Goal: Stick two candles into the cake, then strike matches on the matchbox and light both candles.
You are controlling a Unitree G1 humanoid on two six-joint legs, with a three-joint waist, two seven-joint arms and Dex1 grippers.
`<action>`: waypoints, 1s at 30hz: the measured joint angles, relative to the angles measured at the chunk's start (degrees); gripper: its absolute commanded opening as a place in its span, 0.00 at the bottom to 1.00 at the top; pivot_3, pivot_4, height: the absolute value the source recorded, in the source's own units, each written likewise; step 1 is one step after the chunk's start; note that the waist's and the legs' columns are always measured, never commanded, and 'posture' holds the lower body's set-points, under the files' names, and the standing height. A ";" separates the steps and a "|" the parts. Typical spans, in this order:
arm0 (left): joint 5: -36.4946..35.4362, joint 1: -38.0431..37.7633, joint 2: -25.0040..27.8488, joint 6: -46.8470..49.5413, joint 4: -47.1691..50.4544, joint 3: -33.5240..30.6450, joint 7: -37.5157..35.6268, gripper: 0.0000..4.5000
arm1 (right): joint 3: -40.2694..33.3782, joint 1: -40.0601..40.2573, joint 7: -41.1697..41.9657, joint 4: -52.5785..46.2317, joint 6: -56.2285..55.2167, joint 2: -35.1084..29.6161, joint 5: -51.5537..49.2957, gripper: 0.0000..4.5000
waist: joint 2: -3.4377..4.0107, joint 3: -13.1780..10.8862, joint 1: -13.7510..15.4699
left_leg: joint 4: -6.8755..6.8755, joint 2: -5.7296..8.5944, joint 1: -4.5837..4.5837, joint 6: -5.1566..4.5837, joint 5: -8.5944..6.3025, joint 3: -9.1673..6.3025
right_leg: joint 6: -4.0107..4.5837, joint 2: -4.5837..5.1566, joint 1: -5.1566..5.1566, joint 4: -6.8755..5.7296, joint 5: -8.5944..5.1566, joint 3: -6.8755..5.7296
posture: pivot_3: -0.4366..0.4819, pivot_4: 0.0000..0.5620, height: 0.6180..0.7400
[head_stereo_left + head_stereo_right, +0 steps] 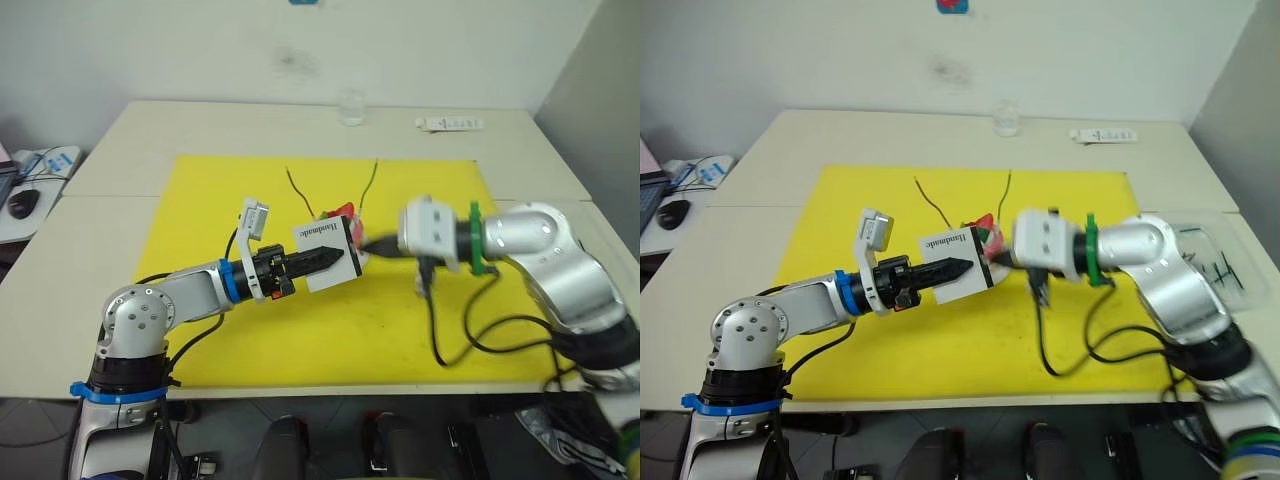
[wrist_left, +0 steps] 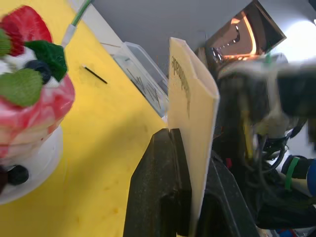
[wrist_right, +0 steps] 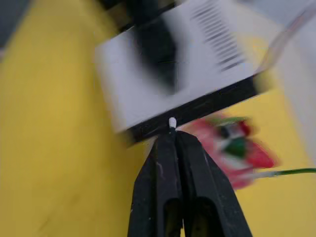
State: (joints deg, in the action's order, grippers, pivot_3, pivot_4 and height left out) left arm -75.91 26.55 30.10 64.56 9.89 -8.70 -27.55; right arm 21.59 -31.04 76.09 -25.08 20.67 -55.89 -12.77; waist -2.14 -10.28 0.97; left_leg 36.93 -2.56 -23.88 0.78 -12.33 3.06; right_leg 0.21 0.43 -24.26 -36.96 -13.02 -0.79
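Note:
My left gripper (image 1: pixel 335 256) is shut on the white matchbox (image 1: pixel 320 233) and holds it upright well above the yellow mat, in front of the cake (image 1: pixel 341 212). The right gripper (image 1: pixel 372 243) is shut on a match (image 3: pixel 172 122), whose pale tip touches the box's black strip (image 3: pixel 197 112). The pink cake (image 2: pixel 29 98) with its strawberry sits on a white plate right behind the box. A dark red candle (image 1: pixel 298 186) and a green candle (image 1: pixel 370 180) rise from the cake. No flame shows.
A yellow mat (image 1: pixel 220 300) covers the table's middle. A loose match (image 2: pixel 95 74) lies on it past the cake. A clear plastic tray (image 1: pixel 1212 255) sits at the right edge. A glass (image 1: pixel 351 105) and a white bar-shaped object (image 1: pixel 449 124) stand at the back.

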 measured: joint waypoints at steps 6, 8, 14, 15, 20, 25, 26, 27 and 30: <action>1.77 1.27 -0.14 -0.10 -1.14 -0.19 -2.07 0.00 | -6.73 -8.43 6.77 0.17 9.04 -2.56 -11.08 0.00 | 0.06 -0.08 -1.99 | 0.04 -0.08 0.35 -0.01 0.00 0.13 | 0.24 0.07 0.03 -0.16 0.21 0.14 | 0.48 0.27 1.00; 1.92 1.18 -0.21 -0.10 -1.17 -0.24 -2.29 0.00 | -8.24 -12.63 4.92 3.56 10.96 -0.93 -11.14 0.00 | 0.03 -0.08 -2.02 | 0.04 -0.08 0.47 0.00 0.01 0.02 | 0.38 0.03 0.14 -0.19 0.18 0.05 | 0.48 0.27 1.00; 2.11 0.07 -1.13 -0.01 -1.09 -0.22 -2.93 0.00 | -9.73 -16.24 -4.84 10.86 13.06 7.51 -9.35 0.00 | 0.03 -0.07 -1.82 | 0.02 -0.12 0.36 0.01 0.02 0.07 | 0.28 0.00 0.06 -0.24 0.25 0.18 | 0.48 0.27 1.00; 2.12 0.14 -1.36 -0.01 -1.09 -0.11 -2.93 0.00 | -9.73 -16.40 -6.40 10.89 12.79 8.79 -8.72 0.00 | 0.03 -0.07 -1.81 | 0.03 -0.12 0.27 0.01 0.02 0.10 | 0.23 -0.01 0.02 -0.21 0.22 0.20 | 0.48 0.27 1.00; 2.13 0.78 -1.82 0.06 -1.09 0.06 -2.83 0.00 | -9.76 -16.94 -11.30 10.79 11.80 12.38 -7.38 0.00 | 0.03 -0.07 -1.40 | 0.04 -0.07 -0.01 0.02 0.02 0.14 | 0.06 -0.02 -0.14 -0.14 0.13 0.19 | 0.48 0.27 1.00; 2.08 0.74 -1.43 0.37 -1.07 -0.04 -2.01 0.00 | -9.76 -16.96 -13.02 10.99 10.23 13.78 -6.34 0.00 | 0.03 -0.07 -1.17 | 0.03 -0.06 0.01 0.01 0.02 0.15 | 0.03 -0.01 -0.14 -0.14 0.11 0.18 | 0.48 0.27 1.00; 1.92 0.03 -1.14 0.48 -0.77 -0.36 -1.79 0.00 | -9.78 -17.22 -13.40 11.48 10.16 14.33 -6.36 0.00 | 0.03 -0.07 -1.27 | 0.03 -0.07 0.03 0.01 0.02 0.15 | 0.03 -0.01 -0.14 -0.16 0.11 0.18 | 0.48 0.27 1.00; 1.75 -0.89 -0.90 0.75 -0.55 -0.71 -1.65 0.00 | -9.94 -17.51 -13.88 12.07 10.15 14.75 -6.36 0.00 | 0.03 -0.07 -1.37 | 0.03 -0.09 0.06 0.01 0.02 0.17 | 0.03 0.04 -0.14 -0.19 0.11 0.20 | 0.48 0.27 1.00; 1.43 -3.74 -0.12 1.59 0.93 -0.99 -0.66 0.00 | -10.79 -18.74 -14.99 13.17 10.15 16.06 -6.36 0.00 | 0.03 -0.07 -1.38 | 0.04 -0.12 0.08 0.01 0.02 0.11 | 0.06 0.05 -0.14 -0.26 0.13 0.16 | 0.48 0.27 1.00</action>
State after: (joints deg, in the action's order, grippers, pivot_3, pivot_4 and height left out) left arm -74.47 22.81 29.97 66.15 10.82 -9.69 -28.21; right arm 10.80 -49.78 61.09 -11.90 30.82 -39.84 -19.13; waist -2.11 -10.35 -0.41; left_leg 36.97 -2.68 -23.80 0.80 -12.31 3.17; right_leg 0.28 0.49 -24.40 -37.22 -12.89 -0.64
